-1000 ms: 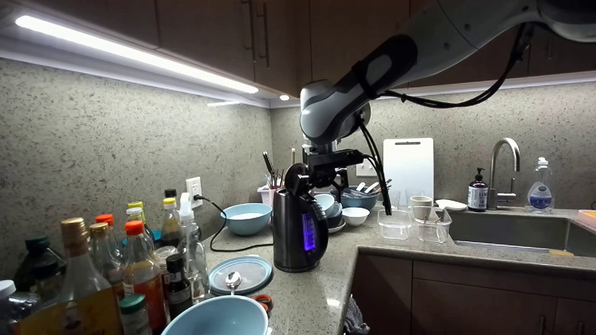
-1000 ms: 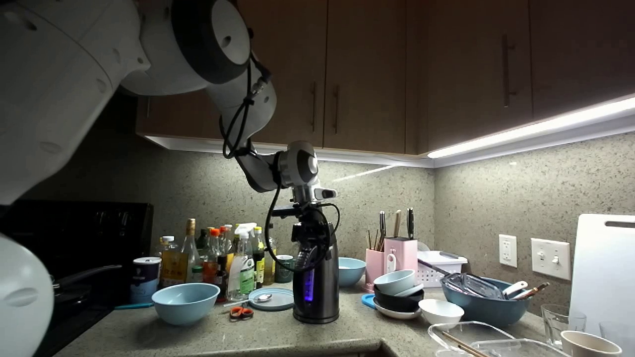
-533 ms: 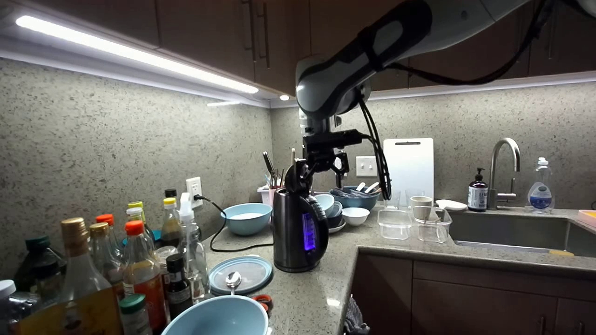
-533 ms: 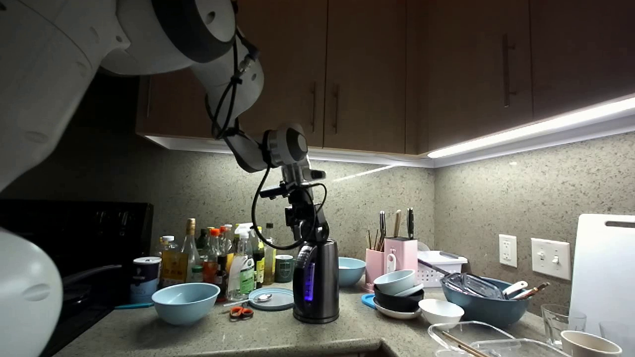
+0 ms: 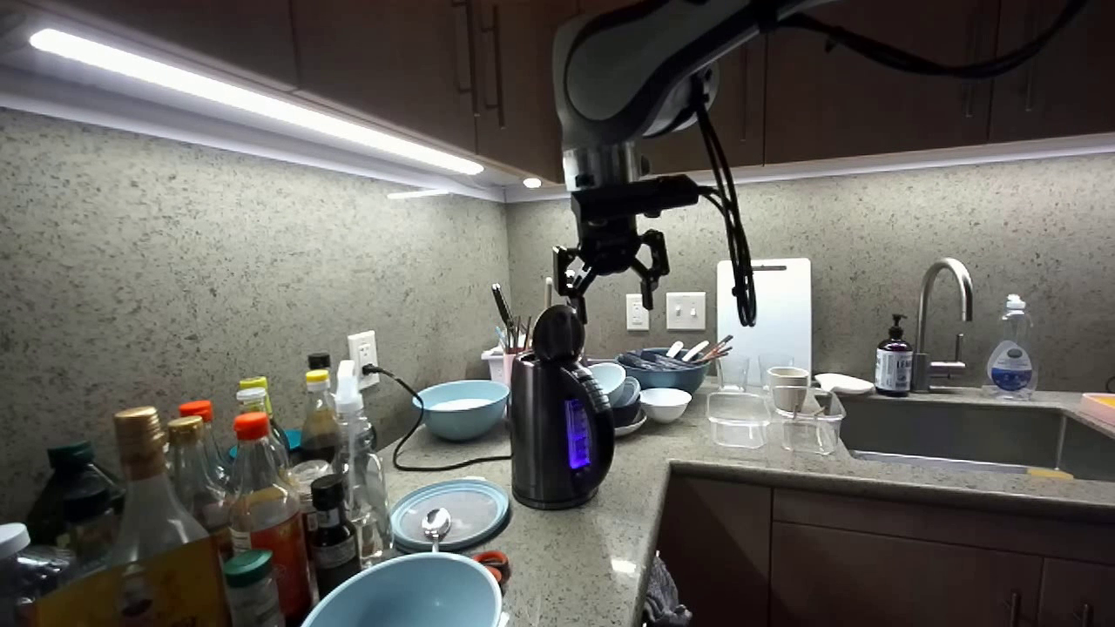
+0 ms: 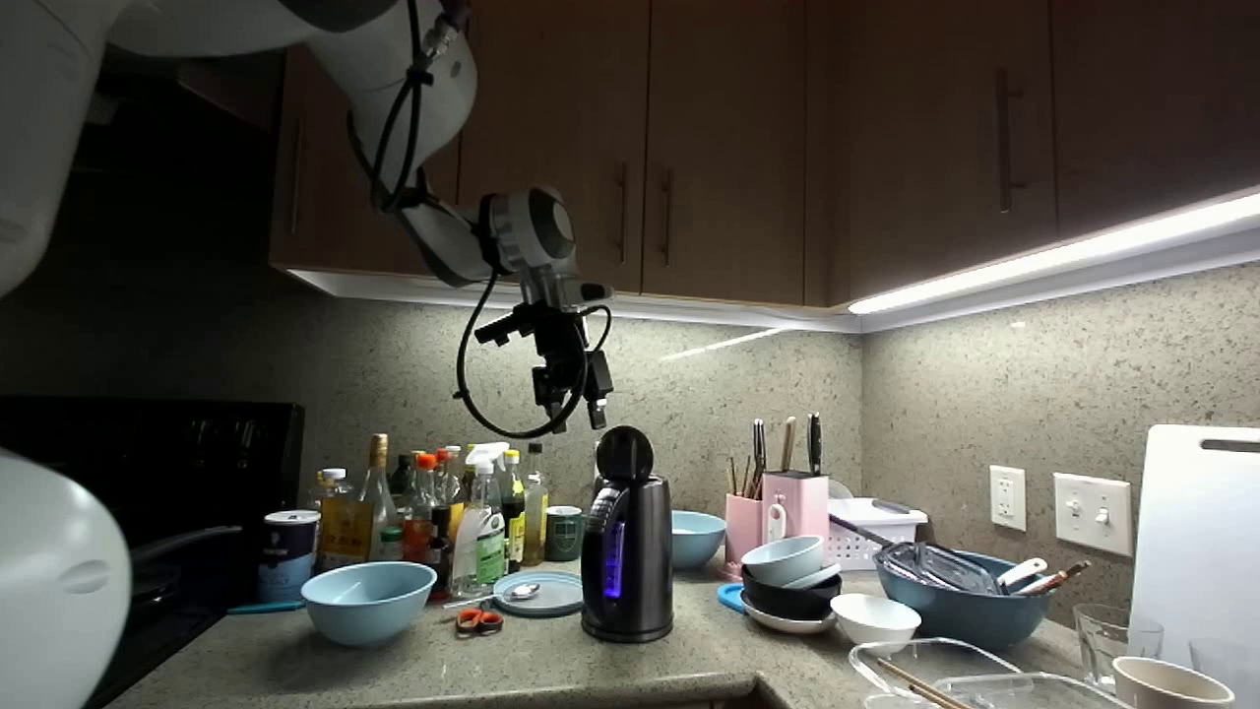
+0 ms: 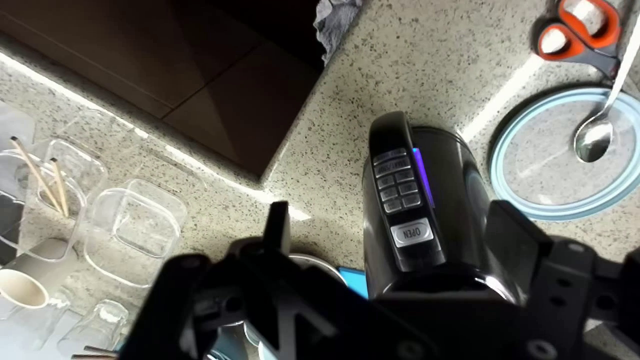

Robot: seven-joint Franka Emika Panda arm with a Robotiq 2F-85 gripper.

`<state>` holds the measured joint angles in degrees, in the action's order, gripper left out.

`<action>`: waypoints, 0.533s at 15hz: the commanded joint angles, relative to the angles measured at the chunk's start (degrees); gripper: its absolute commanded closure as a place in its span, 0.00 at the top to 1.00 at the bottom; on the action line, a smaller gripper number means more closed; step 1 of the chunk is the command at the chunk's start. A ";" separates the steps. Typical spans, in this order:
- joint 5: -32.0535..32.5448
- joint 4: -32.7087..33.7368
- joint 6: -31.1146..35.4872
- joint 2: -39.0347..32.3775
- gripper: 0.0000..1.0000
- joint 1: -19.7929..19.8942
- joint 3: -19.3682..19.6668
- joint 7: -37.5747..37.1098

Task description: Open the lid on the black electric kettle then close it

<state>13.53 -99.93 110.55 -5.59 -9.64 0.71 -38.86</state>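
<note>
1. Where bottles (image 6: 421,502) stand along the wall (image 6: 394,374) in an exterior view, a light blue bowl (image 6: 369,603) is located in front of them on the speckled countertop (image 6: 532,660).
2. Orange-handled scissors (image 6: 478,622) lie to the right of the bowl, just beside a blue-rimmed disc (image 6: 559,594); the head of a spoon (image 6: 525,592) rests on the disc.
3. The gripper (image 6: 577,418) is positioned above and to the left of the lid (image 6: 625,454), apart from it. Its fingers (image 7: 515,232) are spread, as the wrist view also shows.
4. The black electric kettle (image 6: 645,566) stands upright on the countertop, to the right of the disc. The purple-blue strip (image 6: 613,561) is lit. In the wrist view, the button (image 7: 412,232) marked OPEN shows on top of the handle (image 7: 387,130).
5. The lid is in the raised position, near vertical, at the top of the kettle.
6. A bowl stack (image 6: 790,593) stands to the right of the kettle, with a pink knife block (image 6: 802,512) behind it.
7. A large blue bowl (image 6: 984,625) holds utensils (image 6: 940,571); a white board (image 6: 1191,551) stands at the far right.
</note>
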 commanded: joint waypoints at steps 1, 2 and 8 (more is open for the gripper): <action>0.33 -0.38 -0.50 0.68 1.00 1.34 -1.64 -0.08; 0.39 -0.82 -0.52 1.11 1.00 1.37 -1.76 -0.08; 0.45 -1.31 -0.51 1.21 1.00 1.39 -1.77 -0.08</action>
<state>13.88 -101.42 110.25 -4.34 -9.63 0.39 -38.90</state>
